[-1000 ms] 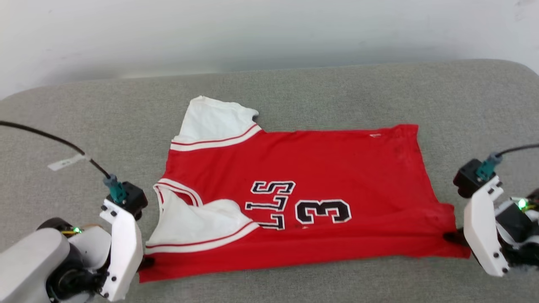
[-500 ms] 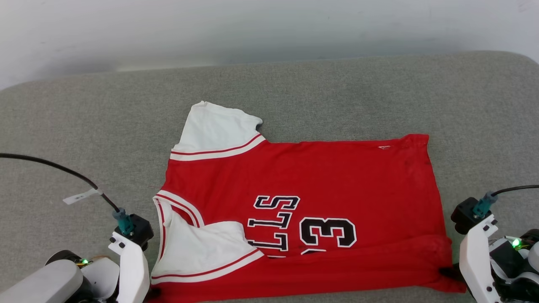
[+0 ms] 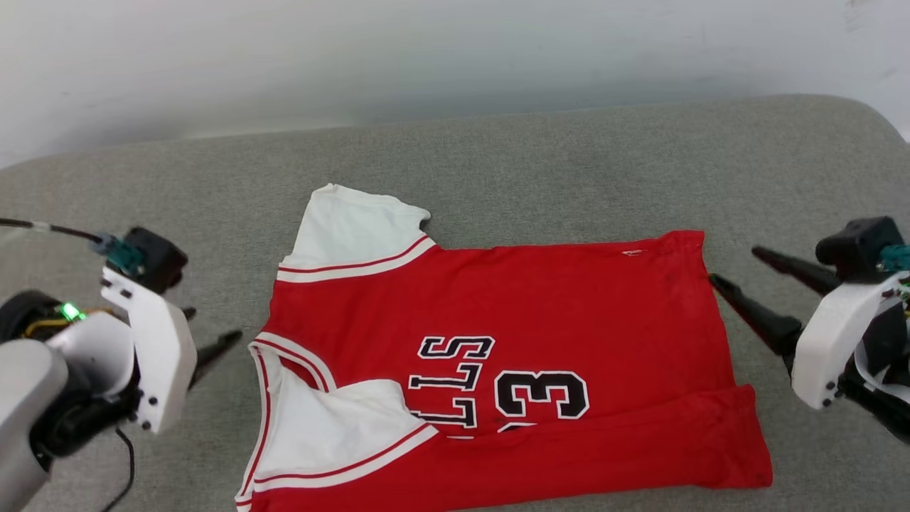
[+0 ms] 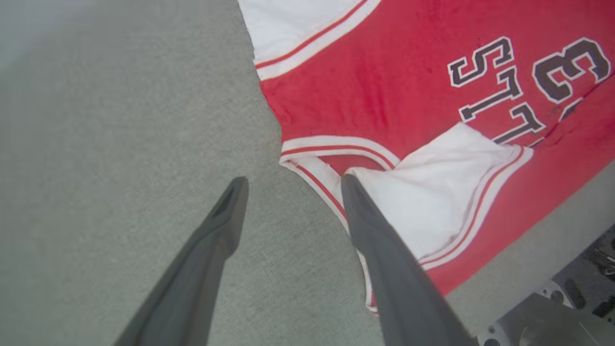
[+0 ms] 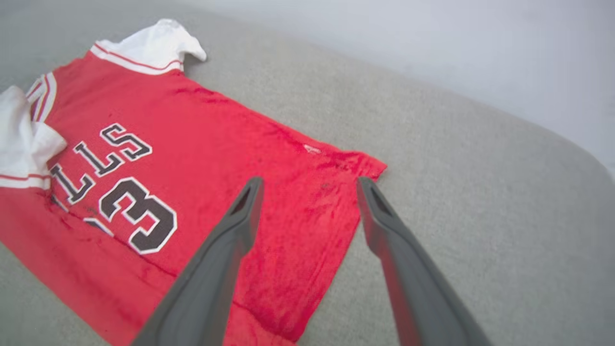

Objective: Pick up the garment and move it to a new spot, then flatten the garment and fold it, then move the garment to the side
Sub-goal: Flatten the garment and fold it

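1. The garment (image 3: 569, 299) is made of thin soft cloth, matt.
2. The grey surface (image 3: 540, 156) is covered in coarse woven fabric.
3. The fingers (image 5: 216, 269) of the left gripper (image 4: 293, 179) and right gripper (image 5: 310, 179) are finished smooth, dark, matt.
4. The white shells (image 3: 160, 355) are moulded in smooth plastic.

The red jersey shirt with white sleeves and black lettering (image 3: 569, 306) lies flat on a grey fabric surface (image 3: 498, 163). Its near edge is folded over.

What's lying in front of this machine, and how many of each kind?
Red shirt: 1
Pincers: 2, the left pincer and the right pincer, both open
Grey padded surface: 1
Total: 4
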